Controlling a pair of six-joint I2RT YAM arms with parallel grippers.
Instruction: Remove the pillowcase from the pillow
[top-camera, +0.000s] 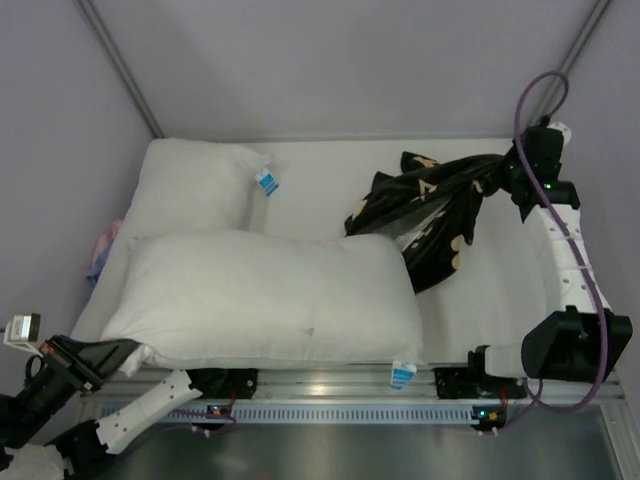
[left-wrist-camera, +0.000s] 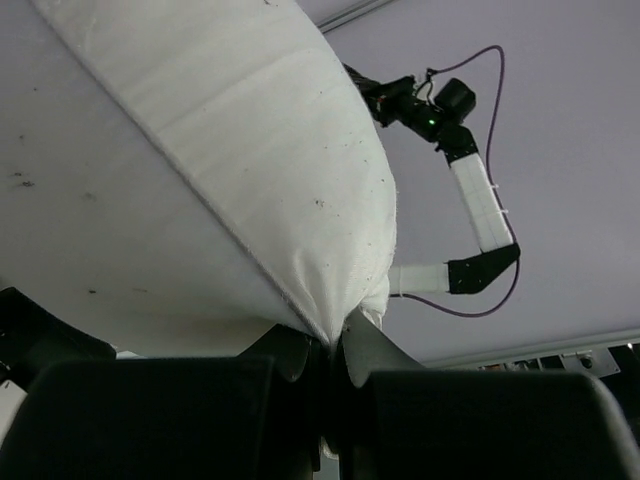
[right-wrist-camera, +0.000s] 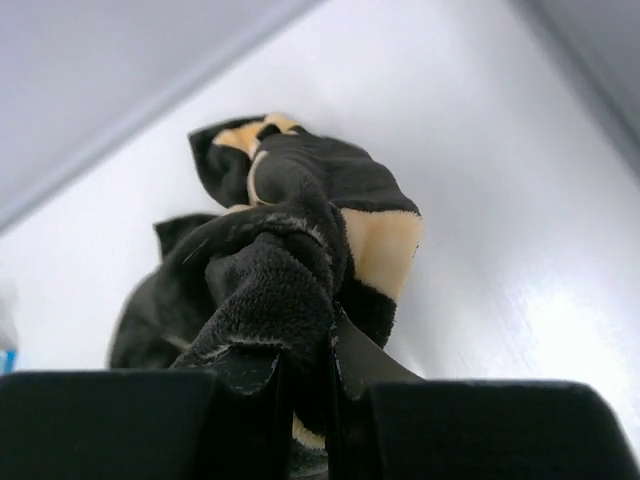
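The pillowcase (top-camera: 432, 215) is fully off the pillow (top-camera: 270, 300) and bunched at the far right of the table (top-camera: 500, 290), its lower fold just beside the pillow's right end. The right gripper (right-wrist-camera: 325, 345) has its jaws clamped on a gathered wad of the black fabric. The left gripper (left-wrist-camera: 328, 345) has its jaws pinching the pillow's near-left corner (seam point between the fingers). A second white pillow (top-camera: 195, 190) lies behind, far left
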